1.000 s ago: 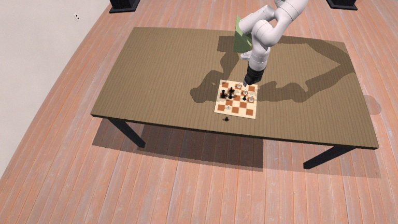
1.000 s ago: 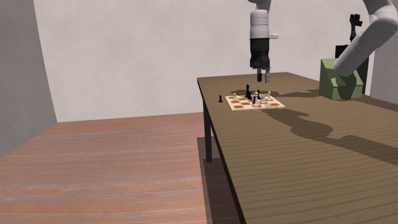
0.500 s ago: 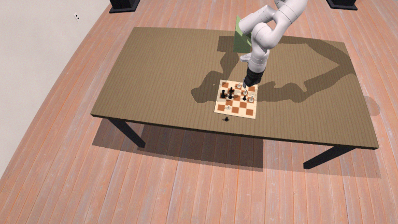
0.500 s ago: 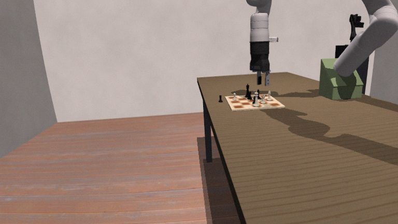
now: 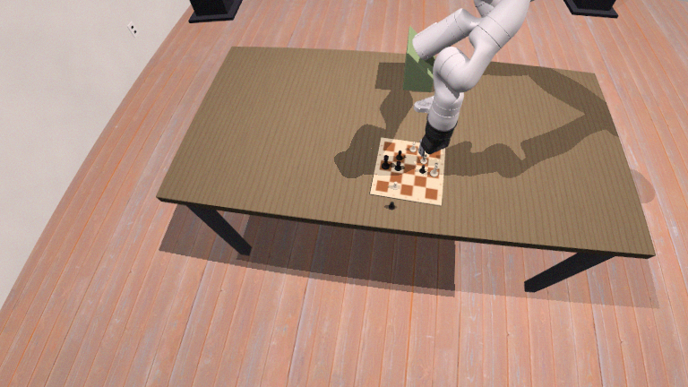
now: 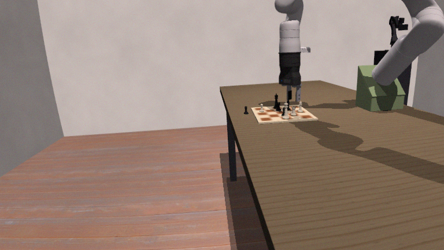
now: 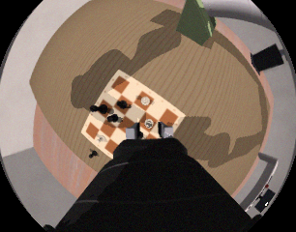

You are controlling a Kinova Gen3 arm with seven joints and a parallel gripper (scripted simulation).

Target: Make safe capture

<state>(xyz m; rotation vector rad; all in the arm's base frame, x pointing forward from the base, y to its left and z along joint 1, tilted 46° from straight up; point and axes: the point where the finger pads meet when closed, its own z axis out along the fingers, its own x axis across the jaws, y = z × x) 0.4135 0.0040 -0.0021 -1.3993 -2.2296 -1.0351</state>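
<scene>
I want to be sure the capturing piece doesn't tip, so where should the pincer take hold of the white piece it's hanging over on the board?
Grip the white piece around its narrow upper body, coming straight down from above. It stands upright among close neighbours on the chessboard, so a side approach would likely knock them. The pincer hangs vertical and open above it.

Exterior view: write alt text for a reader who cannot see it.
A white robot arm holds its open gripper straight down just above the pieces on a small chessboard near the table's left edge. One black pawn stands upright on the table left of the board; a green block sits to the right.
</scene>
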